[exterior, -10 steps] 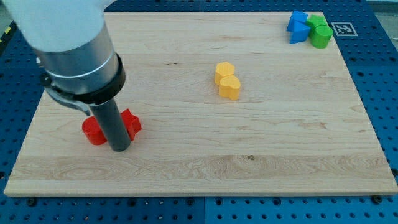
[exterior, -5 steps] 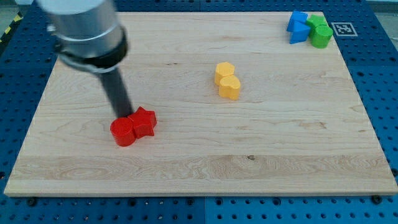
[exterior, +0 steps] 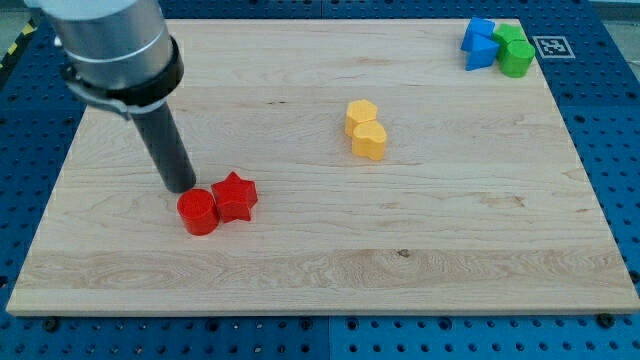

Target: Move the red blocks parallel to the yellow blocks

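Two red blocks lie side by side left of the board's middle: a red cylinder (exterior: 198, 211) and a red star (exterior: 235, 196) touching its right side. Two yellow blocks sit near the centre, a yellow hexagon (exterior: 361, 115) above a yellow heart-like block (exterior: 369, 140), touching. My tip (exterior: 182, 187) stands just above and left of the red cylinder, at or very near its upper edge.
Two blue blocks (exterior: 478, 43) and two green blocks (exterior: 515, 50) cluster at the board's top right corner. A black-and-white marker tag (exterior: 550, 46) sits just right of them. The wooden board (exterior: 400, 250) lies on a blue pegboard table.
The red pair has been pushed to the right. My tip went from in front of them to their upper left, then drew back a little to the left.
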`<state>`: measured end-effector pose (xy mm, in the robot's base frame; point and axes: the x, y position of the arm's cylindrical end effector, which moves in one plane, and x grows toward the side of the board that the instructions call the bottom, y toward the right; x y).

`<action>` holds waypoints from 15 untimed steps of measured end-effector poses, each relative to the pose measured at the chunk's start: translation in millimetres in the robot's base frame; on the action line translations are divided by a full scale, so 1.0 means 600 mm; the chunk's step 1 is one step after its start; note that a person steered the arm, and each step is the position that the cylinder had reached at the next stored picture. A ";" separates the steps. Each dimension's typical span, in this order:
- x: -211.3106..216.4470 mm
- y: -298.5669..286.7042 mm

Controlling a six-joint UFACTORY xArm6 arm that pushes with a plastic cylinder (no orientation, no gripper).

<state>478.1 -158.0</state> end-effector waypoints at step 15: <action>0.056 0.054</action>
<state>511.7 -125.6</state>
